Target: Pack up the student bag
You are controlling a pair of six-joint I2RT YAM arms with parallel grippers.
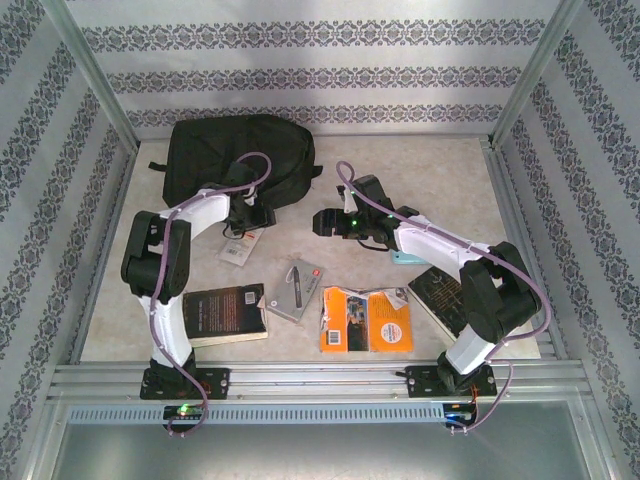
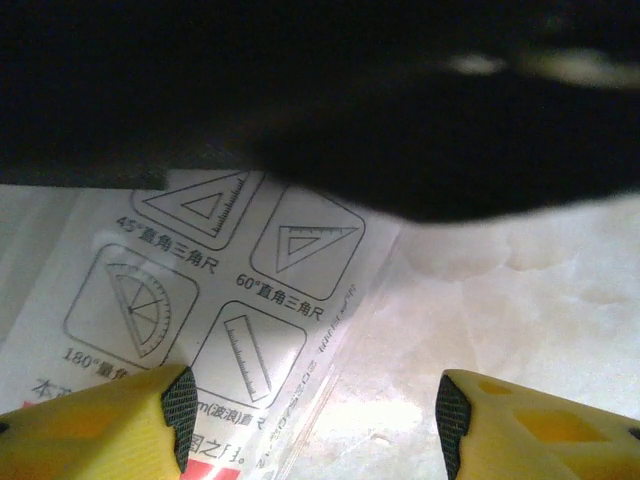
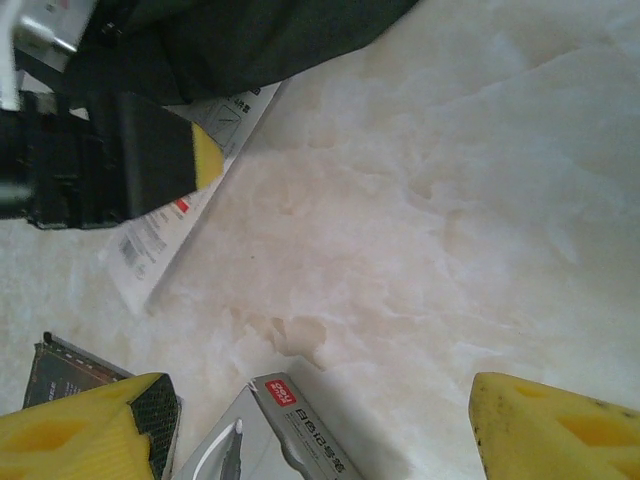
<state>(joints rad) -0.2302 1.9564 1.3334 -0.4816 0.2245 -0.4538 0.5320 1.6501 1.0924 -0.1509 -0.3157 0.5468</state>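
The student bag (image 1: 240, 150) is a big black backpack lying at the back left of the table, and its dark fabric (image 2: 350, 100) hangs close ahead in the left wrist view. My left gripper (image 1: 256, 214) hovers at the bag's near edge. It is open (image 2: 315, 415), with nothing between its yellow fingers (image 2: 110, 420), low over a white ruler-set packet (image 2: 200, 290). My right gripper (image 1: 325, 222) sits mid-table, also open (image 3: 320, 430) and empty, above bare tabletop and the end of a grey pen box (image 3: 290, 430). The bag's edge (image 3: 250, 40) shows at the top left of the right wrist view.
The ruler-set packet (image 1: 240, 246) lies just in front of the bag. The grey pen box (image 1: 296, 289), a dark book (image 1: 225, 313) and an orange book (image 1: 366, 320) lie along the near side. Another dark book (image 1: 438, 292) and a teal item (image 1: 405, 258) sit under the right arm.
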